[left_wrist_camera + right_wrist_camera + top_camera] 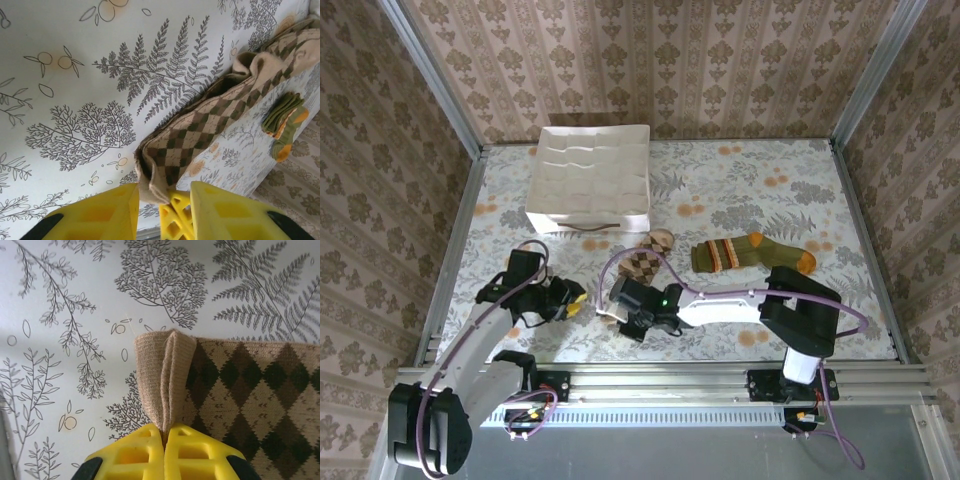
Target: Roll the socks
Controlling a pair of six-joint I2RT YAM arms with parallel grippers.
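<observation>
The tan-and-brown argyle sock [646,262] lies on the table's middle, its length running away from the arms. My right gripper [165,429] is shut on its plain tan cuff [165,370], which is pinched into a raised fold; the diamond pattern [245,385] spreads to the right. My left gripper [165,187] stands part open a little short of that same cuff end [155,175] and higher up, its yellow fingers [100,212] not yet either side of the cuff or of the right gripper's tips. In the top view the left gripper [574,300] and right gripper [617,312] are a little apart. The olive sock [750,253] with orange toe lies flat to the right.
A white gridded tray [590,178] stands at the back left, just beyond the argyle sock's toe. Patterned walls and metal posts close in the table. The olive sock [284,120] lies apart from the argyle one [210,117].
</observation>
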